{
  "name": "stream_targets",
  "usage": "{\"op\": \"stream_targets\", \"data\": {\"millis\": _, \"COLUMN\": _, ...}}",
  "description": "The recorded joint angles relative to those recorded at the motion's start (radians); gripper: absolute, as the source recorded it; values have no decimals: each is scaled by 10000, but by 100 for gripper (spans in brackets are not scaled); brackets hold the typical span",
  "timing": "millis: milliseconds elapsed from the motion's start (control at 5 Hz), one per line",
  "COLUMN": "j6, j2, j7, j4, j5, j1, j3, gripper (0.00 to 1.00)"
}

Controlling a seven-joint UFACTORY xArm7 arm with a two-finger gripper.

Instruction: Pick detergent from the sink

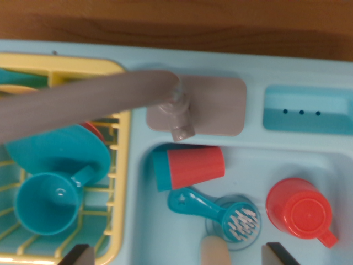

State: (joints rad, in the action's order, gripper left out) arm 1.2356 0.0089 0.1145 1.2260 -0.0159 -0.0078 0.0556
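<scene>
In the wrist view a pale blue toy sink [251, 165] holds several items. A red container with a blue end [187, 168], seemingly the detergent, lies on its side at the basin's upper left. Just below it lies a teal dish brush [220, 212] with white bristles. A red cup [300, 212] stands at the right. A cream rounded object [214, 251] pokes in at the bottom edge; I cannot tell what it is. My gripper [179, 256] hangs above the basin, open, with dark fingertips [77, 255] showing at the bottom corners and nothing between them.
A grey faucet [94, 99] reaches from its base plate across the view's left. A yellow dish rack [118, 182] at the left holds a teal mug [47, 201] and a teal plate [55, 146]. A soap tray [309, 110] sits at the upper right, with a wooden surface [176, 22] beyond.
</scene>
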Motion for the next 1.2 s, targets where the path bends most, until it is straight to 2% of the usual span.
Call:
{"op": "stream_targets", "data": {"millis": 200, "j6": 0, "j2": 0, "j7": 0, "j4": 0, "j5": 0, "j1": 0, "j3": 0, "gripper": 0}}
{"op": "stream_targets", "data": {"millis": 400, "j6": -430, "j2": 29, "j7": 104, "j4": -451, "j5": -7, "j1": -37, "j3": 50, "gripper": 0}}
{"op": "stream_targets", "data": {"millis": 600, "j6": -430, "j2": 29, "j7": 104, "j4": -451, "j5": -7, "j1": -37, "j3": 50, "gripper": 0}}
{"op": "stream_targets", "data": {"millis": 800, "j6": -881, "j2": 60, "j7": 213, "j4": -924, "j5": -13, "j1": -76, "j3": 103, "gripper": 0}}
{"op": "stream_targets", "data": {"millis": 1000, "j6": -881, "j2": 60, "j7": 213, "j4": -924, "j5": -13, "j1": -76, "j3": 103, "gripper": 0}}
{"op": "stream_targets", "data": {"millis": 1200, "j6": -1327, "j2": 90, "j7": 321, "j4": -1391, "j5": -20, "j1": -115, "j3": 155, "gripper": 0}}
